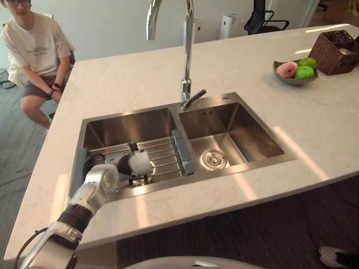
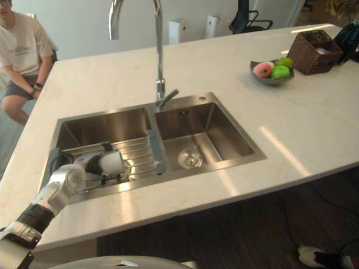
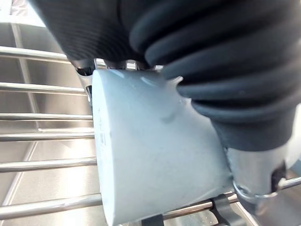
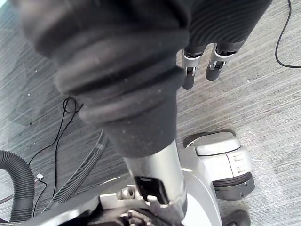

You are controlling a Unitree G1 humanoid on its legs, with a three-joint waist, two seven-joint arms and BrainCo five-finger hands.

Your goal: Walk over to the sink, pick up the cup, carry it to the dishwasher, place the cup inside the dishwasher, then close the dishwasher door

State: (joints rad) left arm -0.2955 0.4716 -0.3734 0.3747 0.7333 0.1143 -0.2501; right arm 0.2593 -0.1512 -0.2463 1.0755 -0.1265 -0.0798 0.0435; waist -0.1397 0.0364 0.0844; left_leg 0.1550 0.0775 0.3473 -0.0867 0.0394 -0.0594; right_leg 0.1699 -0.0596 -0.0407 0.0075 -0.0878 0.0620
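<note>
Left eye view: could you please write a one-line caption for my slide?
Left robot hand grasps the white cup on the rack in the sink.

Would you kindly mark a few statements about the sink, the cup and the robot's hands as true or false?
The white cup lies on its side on the metal wire rack in the left basin of the steel sink. True.
The robot's left hand is at the cup. True.
The right hand holds the cup. False: it hangs open above the grey floor.
The grey bowl of fruit sits in the right basin. False: it stands on the pale countertop beside the brown wicker basket.
</note>
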